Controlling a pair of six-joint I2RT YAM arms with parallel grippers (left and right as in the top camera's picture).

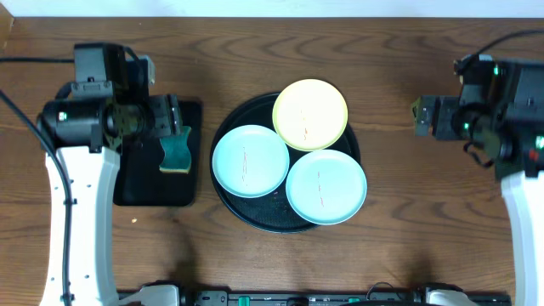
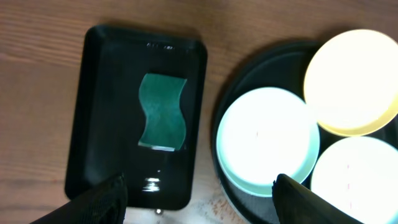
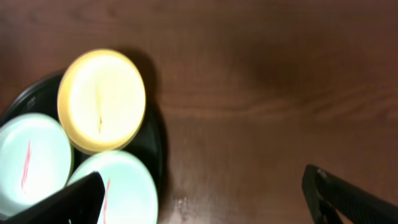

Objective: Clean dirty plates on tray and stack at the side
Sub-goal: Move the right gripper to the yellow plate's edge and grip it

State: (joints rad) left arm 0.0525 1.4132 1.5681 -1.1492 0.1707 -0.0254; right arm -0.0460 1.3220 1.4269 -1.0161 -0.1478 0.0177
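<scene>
The overhead camera looks straight down on the whole table (image 1: 399,229). Each wrist camera faces downward from moderate height, its own jaws at the bottom edge; the left one includes the rectangular tray (image 2: 106,93). All three views share the round tray (image 1: 259,212) and plates (image 1: 310,114).

Three plates (image 1: 319,185) on the tray (image 1: 242,212), a sponge (image 1: 176,151) in the smaller tray (image 1: 140,187) left of it

dark brown wooden counter (image 1: 399,229) with wavy grain lines, thin strip of white wall (image 1: 340,7) along the far edge, soft even light, small shiny spots on the wood
</scene>
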